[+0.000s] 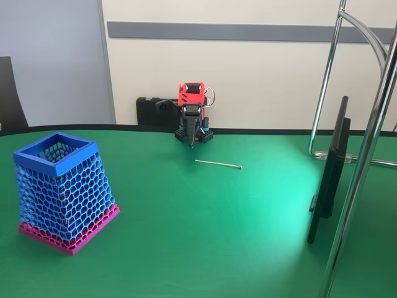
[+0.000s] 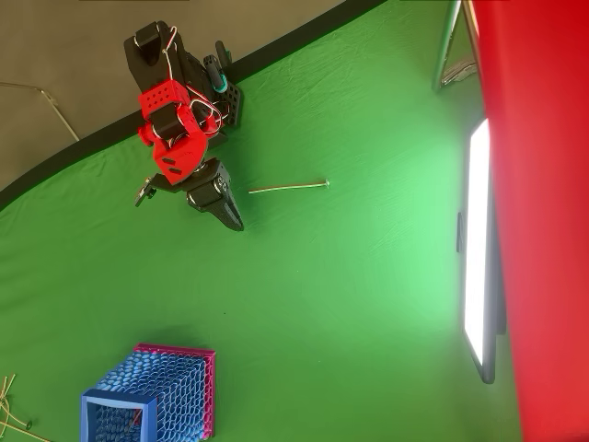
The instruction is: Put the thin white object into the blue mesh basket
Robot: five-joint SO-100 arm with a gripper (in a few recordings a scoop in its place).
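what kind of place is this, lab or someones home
Probably an office or lab set up for robot trials: a green-covered table against a plain wall, chrome stand tubes, and a small red-and-black arm with its gripper by a thin white stick.

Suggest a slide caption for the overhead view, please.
End effector poised beside thin white stick on green table; blue mesh basket waits apart.

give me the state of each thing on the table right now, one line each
thin white stick: lying flat on the green table, free, nothing touching it
blue mesh basket: upright, open top, apart from the stick
gripper: fingers together, holding nothing, tip pointing down near the arm's base, short of the stick
screen: standing upright on its edge at the right in the fixed view, lit in the overhead view
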